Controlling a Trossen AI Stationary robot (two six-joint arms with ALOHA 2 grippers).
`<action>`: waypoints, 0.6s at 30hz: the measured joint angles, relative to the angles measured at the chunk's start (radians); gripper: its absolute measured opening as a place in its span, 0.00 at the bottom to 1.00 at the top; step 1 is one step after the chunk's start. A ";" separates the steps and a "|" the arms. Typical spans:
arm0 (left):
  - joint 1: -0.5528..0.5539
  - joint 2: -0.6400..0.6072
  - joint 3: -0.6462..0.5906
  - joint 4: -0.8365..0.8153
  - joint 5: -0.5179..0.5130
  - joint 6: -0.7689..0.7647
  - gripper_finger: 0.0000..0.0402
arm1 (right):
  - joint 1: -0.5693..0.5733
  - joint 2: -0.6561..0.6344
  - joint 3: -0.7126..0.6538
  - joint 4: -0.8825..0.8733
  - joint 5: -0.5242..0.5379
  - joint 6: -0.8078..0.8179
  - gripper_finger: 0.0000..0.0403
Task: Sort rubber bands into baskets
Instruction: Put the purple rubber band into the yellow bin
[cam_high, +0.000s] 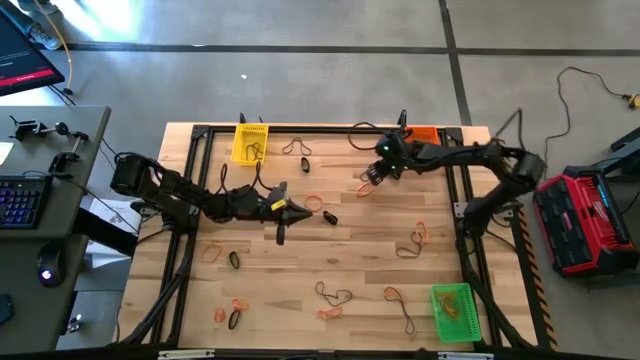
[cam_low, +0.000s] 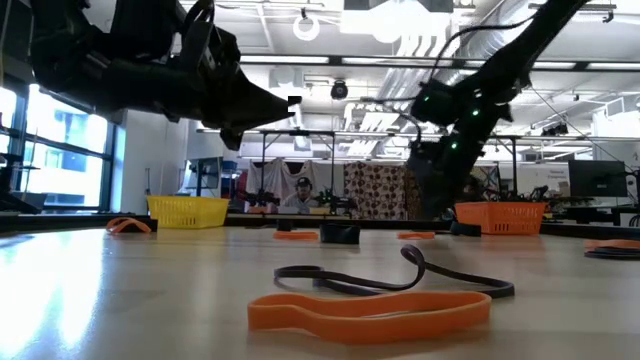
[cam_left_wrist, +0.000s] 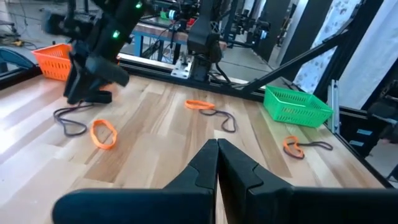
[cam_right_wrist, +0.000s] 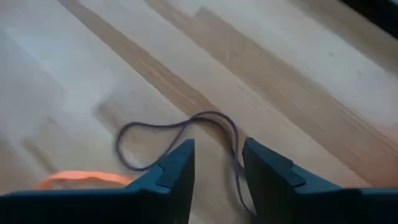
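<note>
We see a pale wood table (cam_high: 370, 255), workshop room behind, bands scattered, yellow basket (cam_high: 249, 142), orange basket (cam_high: 424, 133), green basket (cam_high: 452, 311), left claw (cam_high: 306, 208) closed empty, right claw (cam_right_wrist: 217, 163) parted over a dark band (cam_right_wrist: 180, 134).

The middle of the wooden table (cam_high: 370, 235) holds a few bands, with little room between the two arms. Loose rubber bands (cam_high: 333, 295) lie scattered near the front edge and low on the boards, flat enough to pass over. The yellow basket (cam_high: 249, 141) and orange basket (cam_high: 424, 134) stand at the far edge, the green basket (cam_high: 452, 311) at the front right corner. The black frame rails (cam_high: 185, 240) hem both sides.
</note>
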 joint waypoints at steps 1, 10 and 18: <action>0.002 0.000 0.000 0.000 0.000 0.000 0.00 | 0.000 0.026 0.026 -0.032 0.012 -0.009 0.30; 0.003 0.000 0.000 -0.016 0.047 0.034 0.00 | 0.001 0.183 0.192 -0.191 0.036 -0.079 0.30; 0.005 0.000 0.000 -0.020 0.047 0.053 0.00 | -0.018 0.201 0.207 -0.197 -0.033 -0.100 0.12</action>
